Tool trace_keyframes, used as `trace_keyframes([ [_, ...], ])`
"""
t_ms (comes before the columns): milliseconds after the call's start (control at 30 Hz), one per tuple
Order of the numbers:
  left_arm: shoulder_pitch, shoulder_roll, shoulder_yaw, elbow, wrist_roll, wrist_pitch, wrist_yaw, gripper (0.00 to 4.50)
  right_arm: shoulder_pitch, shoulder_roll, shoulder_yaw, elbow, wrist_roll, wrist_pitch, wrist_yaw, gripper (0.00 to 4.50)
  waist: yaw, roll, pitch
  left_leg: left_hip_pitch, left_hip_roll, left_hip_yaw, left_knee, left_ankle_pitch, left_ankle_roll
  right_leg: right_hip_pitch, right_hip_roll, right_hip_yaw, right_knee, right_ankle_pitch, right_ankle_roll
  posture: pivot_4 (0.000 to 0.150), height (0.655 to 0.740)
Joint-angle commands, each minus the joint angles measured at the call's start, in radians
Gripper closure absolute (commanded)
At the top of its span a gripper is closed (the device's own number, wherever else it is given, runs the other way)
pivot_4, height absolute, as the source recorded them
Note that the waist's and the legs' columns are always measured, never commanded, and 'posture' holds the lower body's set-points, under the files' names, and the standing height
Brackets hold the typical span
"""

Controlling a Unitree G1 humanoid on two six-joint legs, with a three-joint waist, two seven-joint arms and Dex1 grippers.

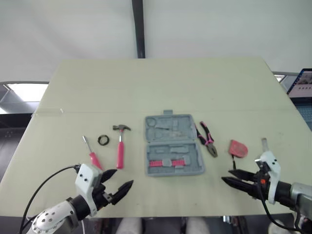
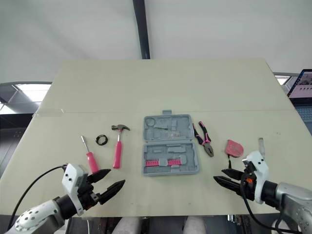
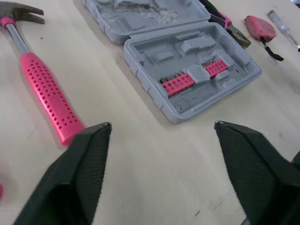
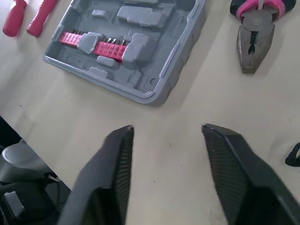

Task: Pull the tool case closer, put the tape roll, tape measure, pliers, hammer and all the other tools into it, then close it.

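Note:
The grey tool case (image 1: 173, 145) lies open in the middle of the table, with pink bits in its near half. Left of it are the pink-handled hammer (image 1: 120, 146), a black tape roll (image 1: 103, 140) and a pink screwdriver (image 1: 91, 153). Right of it lie the pliers (image 1: 206, 139), the red tape measure (image 1: 238, 148) and a thin clear tester pen (image 1: 263, 144). My left gripper (image 1: 123, 178) is open near the front edge, just in front of the hammer handle (image 3: 42, 89). My right gripper (image 1: 226, 175) is open in front of the tape measure, holding nothing.
The pale table (image 1: 161, 83) reaches far back, with much bare surface behind the tools. A dark post (image 1: 139, 29) rises behind the far edge. A screen (image 1: 302, 83) sits off the table's right side. Both grippers are close to the front edge.

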Motion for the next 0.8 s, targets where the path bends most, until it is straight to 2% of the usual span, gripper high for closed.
trace_keyframes([
  [33, -0.100, 0.026, -0.005, 0.043, 0.002, 0.016, 0.008, 2.32, -0.068, 0.008, 0.026, 0.023, -0.019, -0.030, 0.006, 3.79, 0.001, 0.001, 0.000, 0.000, 0.000, 0.000, 0.000, 0.000, 0.000, 0.000, 0.000, 0.000, 0.000, 0.000, 0.000, 0.150, 0.7360],
  [67, -0.129, 0.031, -0.013, 0.059, 0.011, 0.018, 0.006, 2.82, -0.088, 0.009, 0.040, 0.033, -0.027, -0.035, 0.005, 4.29, 0.000, 0.000, 0.000, 0.000, 0.000, 0.000, 0.000, 0.000, 0.000, 0.000, 0.000, 0.000, 0.000, 0.000, 0.000, 0.150, 0.7360],
  [100, -0.169, 0.032, -0.026, 0.082, 0.020, 0.026, 0.013, 3.34, -0.115, 0.006, 0.065, 0.053, -0.052, -0.044, 0.000, 4.50, 0.000, 0.000, 0.000, 0.000, 0.000, 0.000, 0.001, 0.000, 0.000, 0.000, 0.000, 0.000, 0.001, 0.000, 0.000, 0.150, 0.7360],
  [167, -0.240, 0.035, -0.046, 0.124, 0.028, 0.043, 0.022, 4.28, -0.168, 0.007, 0.110, 0.094, -0.096, -0.064, -0.005, 4.50, -0.001, 0.000, 0.000, 0.000, 0.000, 0.000, 0.001, 0.000, 0.000, 0.000, 0.000, 0.000, 0.001, 0.000, 0.000, 0.150, 0.7360],
  [200, -0.269, 0.036, -0.053, 0.141, 0.029, 0.051, 0.024, 4.44, -0.190, 0.008, 0.129, 0.112, -0.113, -0.074, -0.005, 4.50, -0.002, 0.000, 0.000, 0.000, 0.000, 0.000, 0.000, 0.000, 0.000, 0.000, 0.000, 0.000, 0.001, 0.000, 0.000, 0.150, 0.7360],
  [467, -0.539, 0.102, -0.142, 0.367, 0.098, 0.118, -0.005, 4.44, -0.487, 0.052, 0.273, 0.267, -0.199, 0.005, -0.058, 4.50, -0.018, 0.000, 0.000, -0.001, 0.000, 0.000, 0.001, 0.000, -0.001, -0.003, 0.000, -0.001, 0.004, 0.000, 0.000, 0.150, 0.7360],
  [633, -0.596, 0.127, -0.189, 0.430, 0.114, 0.153, -0.046, 4.44, -0.594, 0.089, 0.321, 0.297, -0.210, 0.086, -0.090, 4.50, -0.031, 0.000, 0.000, -0.003, 0.000, 0.000, 0.000, 0.000, -0.001, -0.007, 0.000, -0.002, 0.005, 0.000, 0.000, 0.150, 0.7360],
  [800, -0.646, 0.103, -0.222, 0.499, 0.131, 0.156, -0.062, 4.44, -0.666, 0.129, 0.375, 0.324, -0.251, 0.116, -0.123, 4.50, -0.033, 0.000, 0.000, -0.003, 0.000, 0.001, 0.000, 0.001, -0.001, -0.009, 0.000, -0.002, 0.006, 0.000, 0.000, 0.150, 0.7360],
])
